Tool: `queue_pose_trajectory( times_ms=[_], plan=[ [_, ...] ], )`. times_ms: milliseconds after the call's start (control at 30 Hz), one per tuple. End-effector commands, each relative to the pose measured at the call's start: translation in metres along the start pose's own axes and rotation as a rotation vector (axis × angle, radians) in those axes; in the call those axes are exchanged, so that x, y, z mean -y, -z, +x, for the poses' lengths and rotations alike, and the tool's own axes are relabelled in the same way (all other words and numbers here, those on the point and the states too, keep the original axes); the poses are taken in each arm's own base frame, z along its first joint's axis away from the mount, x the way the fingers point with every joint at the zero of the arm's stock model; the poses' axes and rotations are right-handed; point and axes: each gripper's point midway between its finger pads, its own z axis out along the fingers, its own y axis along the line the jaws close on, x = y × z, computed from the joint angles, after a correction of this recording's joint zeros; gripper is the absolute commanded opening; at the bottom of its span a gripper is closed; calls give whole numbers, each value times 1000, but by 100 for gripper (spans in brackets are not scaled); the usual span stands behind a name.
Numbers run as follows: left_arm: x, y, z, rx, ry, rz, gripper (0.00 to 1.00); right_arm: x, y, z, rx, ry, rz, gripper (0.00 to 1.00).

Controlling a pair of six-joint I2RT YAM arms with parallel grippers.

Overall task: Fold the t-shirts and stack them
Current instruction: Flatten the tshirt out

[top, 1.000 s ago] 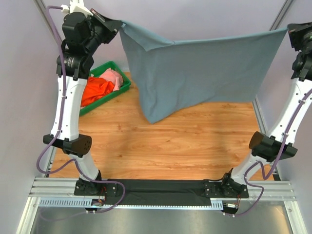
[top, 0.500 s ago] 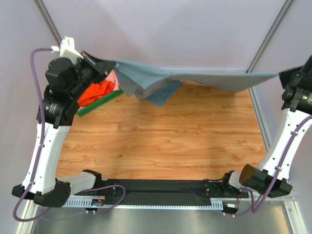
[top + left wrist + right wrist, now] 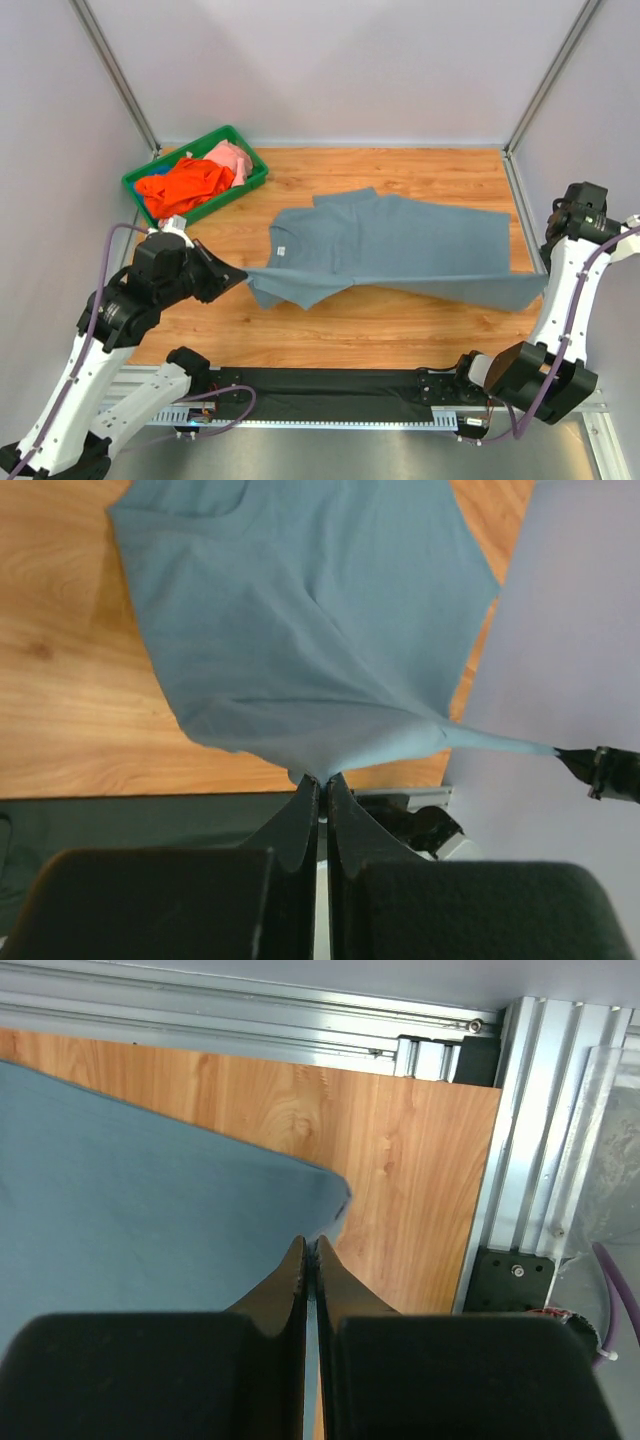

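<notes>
The slate grey-blue t-shirt (image 3: 390, 245) is stretched low across the wooden table, its far part lying flat, the white neck label (image 3: 283, 250) showing. My left gripper (image 3: 240, 274) is shut on the shirt's near left corner; the wrist view shows it (image 3: 322, 778) pinching the fabric (image 3: 300, 630). My right gripper (image 3: 546, 280) is shut on the near right corner; its wrist view shows it (image 3: 310, 1244) clamping the shirt edge (image 3: 150, 1220). An orange t-shirt (image 3: 185, 185) and a pale pink one (image 3: 232, 157) lie in the bin.
The green plastic bin (image 3: 250, 180) stands at the back left of the table (image 3: 400, 320). Grey walls and metal frame posts enclose the sides. An aluminium rail (image 3: 530, 1120) runs along the table's right edge. A black mat (image 3: 330, 385) lies between the arm bases.
Both arms have swung down and toward the near edge, pulling the grey-blue shirt from hanging high in the air to lying spread low over the table.
</notes>
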Motion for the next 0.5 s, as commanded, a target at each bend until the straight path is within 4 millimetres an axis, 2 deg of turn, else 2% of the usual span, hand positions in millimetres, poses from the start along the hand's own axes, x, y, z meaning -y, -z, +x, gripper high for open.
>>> queue_pose_trajectory(
  times_ms=[0,100,133,167,233,267,300,333,367,400,433,467],
  plan=[
    [-30,-8,22,-90,59,-111,0,17,0,-13,100,-46,50,0],
    [-39,-17,30,-125,68,-139,0,18,-10,4,52,-26,46,0],
    [-39,-19,26,-102,61,-142,0,7,-12,4,50,-34,1,0],
    [-34,-19,10,-26,41,-143,0,-7,-10,9,14,-6,-72,0],
    [-20,-28,-18,74,-1,-145,0,-50,-2,2,4,-32,-247,0],
    [12,-25,-49,185,-12,-71,0,-87,18,3,-68,-46,-423,0],
    [25,-42,-64,213,-54,-77,0,-127,31,-13,-51,-72,-562,0],
    [43,-49,-85,273,-66,-52,0,-153,46,-22,-54,-78,-659,0],
    [93,-41,-116,369,-68,84,0,-182,72,-25,-91,-56,-801,0],
    [110,-67,-134,380,-84,80,0,-208,125,-65,0,-64,-965,0],
    [128,-70,-159,427,-101,109,0,-241,130,-72,0,-38,-1021,0],
    [181,-41,-192,521,-111,232,0,-254,157,-90,40,-8,-1102,0]
  ],
)
